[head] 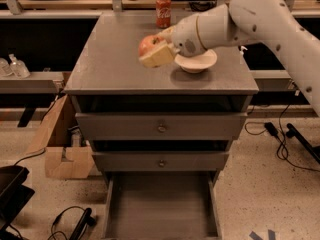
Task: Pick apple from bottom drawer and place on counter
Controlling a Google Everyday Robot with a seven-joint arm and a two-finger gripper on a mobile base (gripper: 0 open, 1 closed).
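Grey box-like bottom drawer (160, 204) pulled open near the floor; above it, broad matte grey counter (115, 64); over its middle, two-finger gripper (159, 48) clamped on small red-yellow apple (148, 44), just left of shallow white bowl (200, 63); red soda can (163, 11) at the back edge.

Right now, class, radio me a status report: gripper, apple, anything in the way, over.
Gripper shut on apple, over counter centre. Apple out of bottom drawer, not yet released. White bowl beside it, soda can at back.
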